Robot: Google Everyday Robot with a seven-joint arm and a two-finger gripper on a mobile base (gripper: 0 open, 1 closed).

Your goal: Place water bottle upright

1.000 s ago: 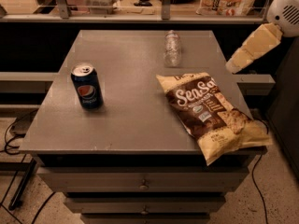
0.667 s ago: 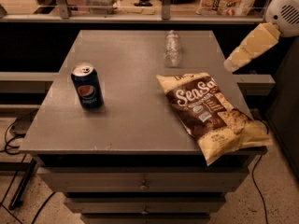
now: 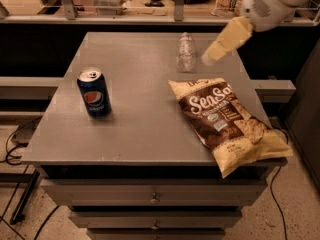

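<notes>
Since the earlier frames the gripper has swung left from the table's right edge and now sits at the upper right of the frame, just beside the water bottle. It is spread open, but whether it touches the bottle cannot be told. The bottle is at the upper centre of the table, unmoved, cap toward the top. It is lying on its side. The Pepsi can at left and the chip bag at right are unmoved. The task seems early: no grasp is visible, so gripping and setting the bottle upright likely remain.
</notes>
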